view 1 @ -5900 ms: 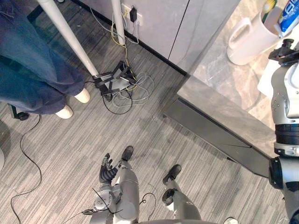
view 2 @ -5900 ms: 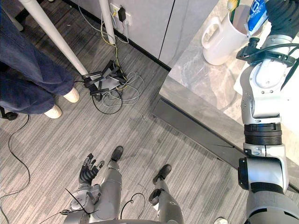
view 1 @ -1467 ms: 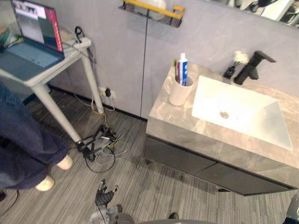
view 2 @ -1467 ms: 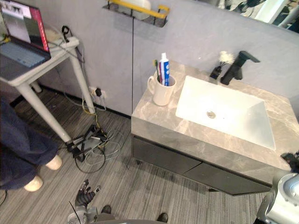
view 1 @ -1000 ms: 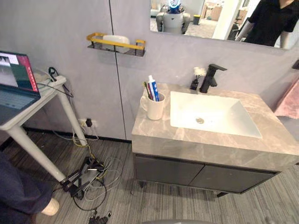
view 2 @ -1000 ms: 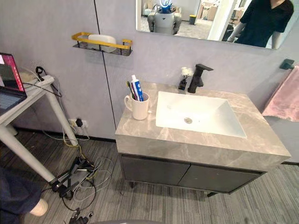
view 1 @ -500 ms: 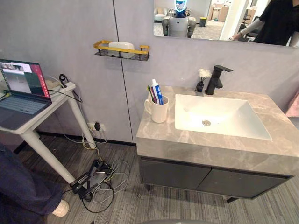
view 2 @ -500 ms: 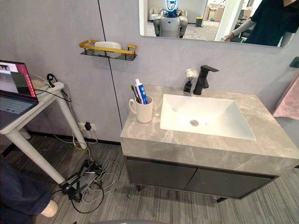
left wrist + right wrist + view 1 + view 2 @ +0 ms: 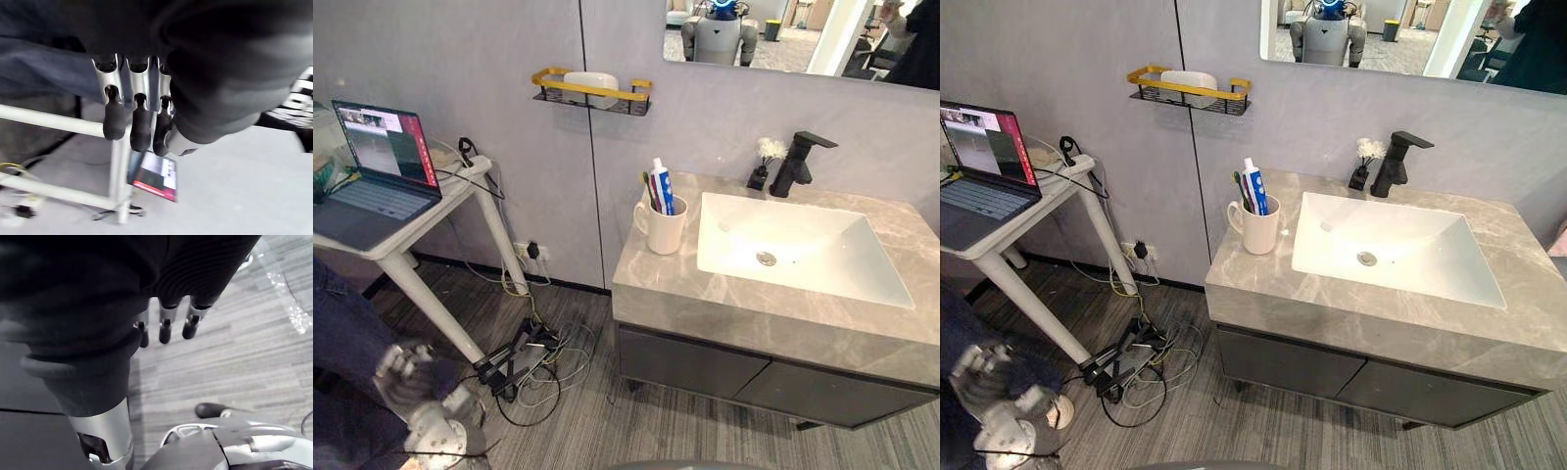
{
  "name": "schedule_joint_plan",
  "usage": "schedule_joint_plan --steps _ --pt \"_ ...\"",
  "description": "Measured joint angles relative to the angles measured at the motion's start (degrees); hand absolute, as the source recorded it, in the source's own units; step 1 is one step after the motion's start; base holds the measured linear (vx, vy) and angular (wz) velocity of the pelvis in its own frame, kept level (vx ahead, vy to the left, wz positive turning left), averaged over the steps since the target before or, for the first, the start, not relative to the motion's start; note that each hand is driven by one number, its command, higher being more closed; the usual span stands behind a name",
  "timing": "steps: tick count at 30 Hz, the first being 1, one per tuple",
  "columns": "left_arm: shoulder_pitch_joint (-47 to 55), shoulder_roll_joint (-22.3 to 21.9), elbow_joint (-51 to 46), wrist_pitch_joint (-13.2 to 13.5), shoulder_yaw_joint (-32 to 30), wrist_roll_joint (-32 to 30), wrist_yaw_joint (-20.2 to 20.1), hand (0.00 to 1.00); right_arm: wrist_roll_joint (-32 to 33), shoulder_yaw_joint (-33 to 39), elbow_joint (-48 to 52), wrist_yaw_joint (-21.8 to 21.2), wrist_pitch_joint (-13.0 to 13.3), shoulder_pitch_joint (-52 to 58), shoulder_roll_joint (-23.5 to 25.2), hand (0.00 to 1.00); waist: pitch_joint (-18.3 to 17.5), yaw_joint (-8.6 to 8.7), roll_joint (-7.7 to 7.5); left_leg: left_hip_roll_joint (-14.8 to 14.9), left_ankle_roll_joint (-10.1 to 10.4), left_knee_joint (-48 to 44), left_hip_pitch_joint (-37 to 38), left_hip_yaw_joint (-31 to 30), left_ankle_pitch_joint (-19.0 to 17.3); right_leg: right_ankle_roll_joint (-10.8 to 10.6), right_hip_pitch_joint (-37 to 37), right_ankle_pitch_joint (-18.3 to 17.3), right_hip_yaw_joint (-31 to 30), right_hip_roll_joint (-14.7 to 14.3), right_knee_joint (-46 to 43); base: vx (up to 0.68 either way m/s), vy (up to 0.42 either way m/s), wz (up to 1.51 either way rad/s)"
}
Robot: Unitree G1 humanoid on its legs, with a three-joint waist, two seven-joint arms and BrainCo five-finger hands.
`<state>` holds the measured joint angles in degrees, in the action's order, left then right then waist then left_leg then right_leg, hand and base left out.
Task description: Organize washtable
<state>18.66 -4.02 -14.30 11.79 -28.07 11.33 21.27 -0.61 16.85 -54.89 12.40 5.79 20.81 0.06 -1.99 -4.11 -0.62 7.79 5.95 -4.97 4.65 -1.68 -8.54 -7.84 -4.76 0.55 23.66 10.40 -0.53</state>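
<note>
A: Where is the washtable's own stuff?

B: The head camera has it. A white mug (image 9: 664, 233) stands upright near the rear left corner of the grey worktop (image 9: 705, 304), just beside the left rim of the white basin (image 9: 822, 257). A toothpaste tube (image 9: 660, 186) and a toothbrush (image 9: 1240, 186) stand in the mug, both leaning a little.

A: And at the rear edge?

B: A black faucet (image 9: 798, 162) is behind the basin, with a small dark vase holding a white tuft (image 9: 762, 168) just to its left. I cannot tell whether they touch.

A: The hands?

B: Both are well apart from the worktop. The left hand (image 9: 141, 126) is low at the left of the eye views, blurred, beside a person's leg in dark blue trousers (image 9: 337, 338). Its wrist camera shows the fingers partly closed, with nothing in them. Past them are the white table (image 9: 401, 230) legs and the laptop (image 9: 377, 162) screen.

A: The right one?

B: In its own wrist view the right hand (image 9: 165, 330) has relaxed, empty fingers, hanging over the grey striped floor (image 9: 234, 357).

A: Anything on the wall?

B: The eye views add a yellow-railed shelf (image 9: 592, 96) carrying a white dish (image 9: 590, 80) left of the mirror (image 9: 803, 39). A tangle of cables (image 9: 524, 357) lies on the floor between the table and the washtable.
</note>
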Motion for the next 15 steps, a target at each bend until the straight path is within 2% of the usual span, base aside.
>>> schedule_joint_plan --steps 3,5,7,8,9,13,15 --pt "0.0 0.1 -8.6 1.5 2.7 -3.2 0.8 1.0 0.0 -1.1 0.0 0.0 0.0 0.0 -0.4 0.0 0.0 0.01 0.06 0.0 0.0 0.0 0.1 0.0 0.0 0.0 -0.1 -0.3 0.1 0.1 -0.5 0.0 0.001 0.02" --pt "0.0 0.3 -13.1 2.2 6.8 -4.3 0.7 1.0 -0.5 -1.2 -0.1 -0.1 -0.1 0.0 -0.5 0.0 0.0 -0.1 0.07 0.1 -0.1 -0.1 0.1 0.1 -0.1 0.0 -0.1 -0.3 0.1 0.1 -0.6 -0.02 0.002 0.0" --pt "0.0 0.6 -16.8 2.6 13.5 -4.2 -0.4 1.0 -1.6 -1.2 -0.1 -0.1 -0.1 -0.2 -0.6 0.0 0.0 0.01 0.07 0.1 -0.2 -0.1 0.2 0.2 -0.2 0.1 -0.1 -0.4 -0.1 0.1 -0.7 -0.05 0.005 -0.03" --pt "-0.3 1.9 -18.0 3.1 21.7 -2.9 -3.3 1.0 -1.9 -1.2 -0.6 -0.3 -0.1 -0.3 -0.7 0.0 0.0 0.12 0.14 0.1 -0.3 -0.2 0.2 0.3 -0.3 0.3 -0.1 -0.5 -0.4 0.1 -0.8 -0.06 0.005 -0.07" --pt "-1.2 2.4 -18.0 3.1 26.0 -0.3 -6.0 1.0 -2.3 -1.2 -0.7 -0.3 -0.1 -0.4 -0.8 0.0 0.0 0.14 0.22 0.1 -0.3 -0.3 0.2 0.4 -0.3 0.3 0.0 -0.5 -0.6 0.0 -0.7 -0.06 0.005 -0.08" --pt "-4.0 2.9 -16.2 3.1 29.1 7.2 -10.9 1.0 -2.3 -1.3 -2.2 -0.8 -0.1 -1.0 -1.4 0.0 0.2 0.36 0.73 0.2 -0.3 -1.0 0.4 0.9 -0.3 0.2 0.0 0.0 -1.7 -0.3 -0.3 -0.02 0.004 -0.12" --pt "-6.7 6.8 -8.6 1.4 31.8 11.3 -13.1 1.0 -2.5 -3.9 -1.6 -1.1 -1.0 -1.5 -2.9 0.0 0.6 0.48 1.42 0.2 -0.3 -0.9 1.1 1.3 -0.3 0.8 -1.0 1.1 -2.0 -0.6 1.3 -0.03 0.009 -0.09"
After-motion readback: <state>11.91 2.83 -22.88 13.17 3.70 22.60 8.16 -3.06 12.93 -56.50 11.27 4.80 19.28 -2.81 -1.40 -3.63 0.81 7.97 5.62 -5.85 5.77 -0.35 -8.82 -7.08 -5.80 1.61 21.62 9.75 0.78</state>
